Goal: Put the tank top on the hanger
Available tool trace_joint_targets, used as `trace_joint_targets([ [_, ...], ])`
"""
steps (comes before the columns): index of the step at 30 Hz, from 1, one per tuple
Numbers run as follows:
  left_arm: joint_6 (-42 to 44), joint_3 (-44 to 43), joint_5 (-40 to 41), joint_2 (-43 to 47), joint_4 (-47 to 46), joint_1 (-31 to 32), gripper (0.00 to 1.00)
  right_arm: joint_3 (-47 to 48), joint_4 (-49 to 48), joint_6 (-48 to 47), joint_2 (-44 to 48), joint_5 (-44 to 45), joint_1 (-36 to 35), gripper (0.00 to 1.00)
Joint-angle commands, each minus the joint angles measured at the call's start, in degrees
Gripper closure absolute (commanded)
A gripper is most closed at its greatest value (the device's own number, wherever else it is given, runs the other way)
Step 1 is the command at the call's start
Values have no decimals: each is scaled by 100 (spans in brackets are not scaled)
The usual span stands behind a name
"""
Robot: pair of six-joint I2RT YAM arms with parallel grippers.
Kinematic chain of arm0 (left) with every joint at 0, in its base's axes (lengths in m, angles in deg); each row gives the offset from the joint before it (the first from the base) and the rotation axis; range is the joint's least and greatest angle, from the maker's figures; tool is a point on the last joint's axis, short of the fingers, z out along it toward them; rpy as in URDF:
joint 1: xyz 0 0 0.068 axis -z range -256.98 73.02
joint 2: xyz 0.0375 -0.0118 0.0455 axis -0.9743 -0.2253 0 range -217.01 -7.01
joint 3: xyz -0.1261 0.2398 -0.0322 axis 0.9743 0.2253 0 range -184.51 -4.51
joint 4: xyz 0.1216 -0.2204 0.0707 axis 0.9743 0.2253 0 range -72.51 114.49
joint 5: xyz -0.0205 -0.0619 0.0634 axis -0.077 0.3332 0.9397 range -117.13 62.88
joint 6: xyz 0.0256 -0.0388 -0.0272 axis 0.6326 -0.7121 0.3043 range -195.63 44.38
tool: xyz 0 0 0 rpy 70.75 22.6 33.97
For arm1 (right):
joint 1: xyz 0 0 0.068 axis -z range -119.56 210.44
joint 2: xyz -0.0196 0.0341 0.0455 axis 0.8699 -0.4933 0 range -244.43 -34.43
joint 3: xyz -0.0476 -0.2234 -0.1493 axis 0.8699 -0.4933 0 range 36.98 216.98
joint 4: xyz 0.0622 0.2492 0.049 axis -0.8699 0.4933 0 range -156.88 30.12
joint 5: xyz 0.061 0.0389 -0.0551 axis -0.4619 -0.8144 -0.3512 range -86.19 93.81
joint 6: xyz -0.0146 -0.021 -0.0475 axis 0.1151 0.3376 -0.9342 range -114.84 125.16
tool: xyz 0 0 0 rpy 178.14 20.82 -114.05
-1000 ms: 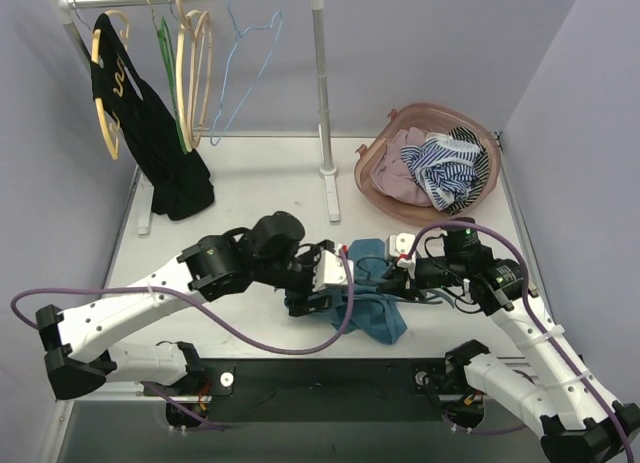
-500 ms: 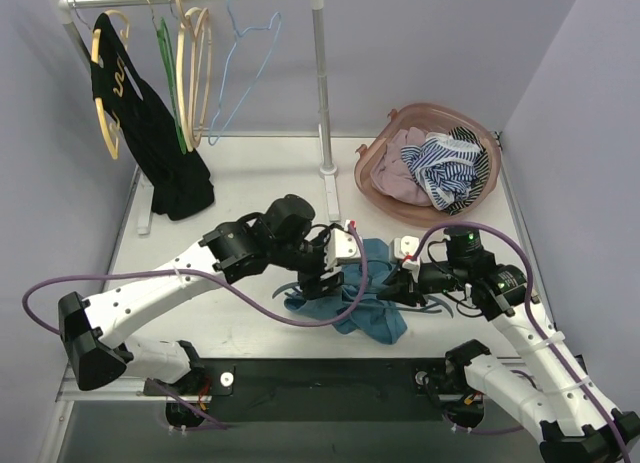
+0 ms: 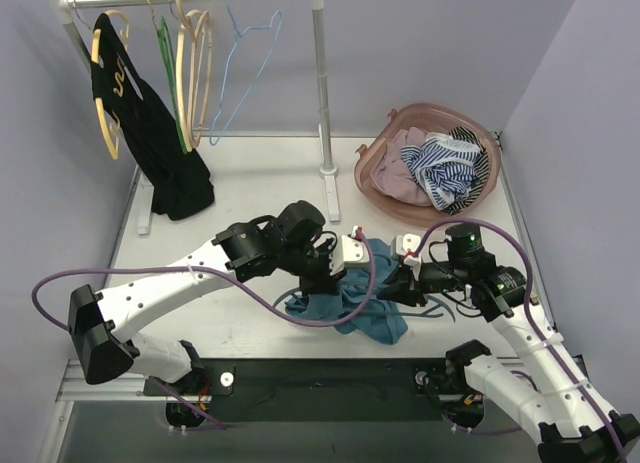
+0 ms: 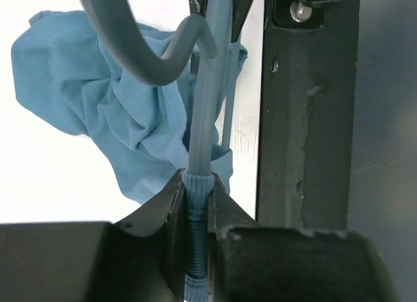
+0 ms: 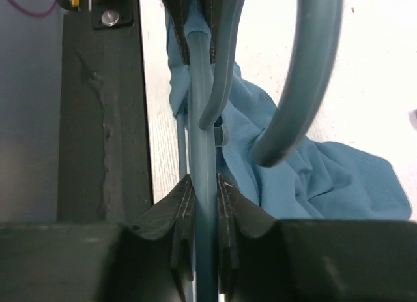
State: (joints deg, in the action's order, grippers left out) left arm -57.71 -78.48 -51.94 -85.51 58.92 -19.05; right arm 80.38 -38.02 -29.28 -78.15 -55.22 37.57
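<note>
Near the table's (image 3: 250, 183) front edge, the left gripper (image 4: 197, 194) is clamping tank top (image 4: 124, 113) cloth onto the hanger's (image 4: 203, 106) bar while the right gripper (image 5: 203, 191) is squeezing that bar bare.

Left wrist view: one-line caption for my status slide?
Left gripper pinches tank top fabric against the hanger bar, the rest of the garment bunched on the table.

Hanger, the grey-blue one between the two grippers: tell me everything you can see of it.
The hanger is thin, smooth grey-blue plastic with a curved hook. It sits over the crumpled tank top. The right gripper pinches one arm bare; the left gripper pinches the other arm where a strip of the cloth wraps it.
</note>
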Motion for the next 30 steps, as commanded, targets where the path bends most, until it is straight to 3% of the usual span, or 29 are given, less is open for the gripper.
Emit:
trace_joint_targets([
  [1,-1077,180,557,255,-319,-412,100,-42,-696,960,101,-286,186,80],
  [4,-2069,593,514,764,-556,-887,100,-94,-1434,1981,189,206,564,56],
  [7,-2871,1191,531,1423,-802,-1371,100,-60,-1700,2792,285,776,872,44],
  [14,-4549,2281,776,2558,-1391,-1803,100,55,-383,1732,181,1428,855,41],
  [20,-5500,2897,1075,2875,-2085,-1821,100,64,585,447,-389,2095,-453,42],
  [24,-5570,2950,1338,2814,-2280,-1829,100,29,524,201,-962,2605,-1367,44],
  [30,-5658,3073,1629,2726,-2332,-1829,100,-287,-600,1201,-1735,3956,-2616,51],
])
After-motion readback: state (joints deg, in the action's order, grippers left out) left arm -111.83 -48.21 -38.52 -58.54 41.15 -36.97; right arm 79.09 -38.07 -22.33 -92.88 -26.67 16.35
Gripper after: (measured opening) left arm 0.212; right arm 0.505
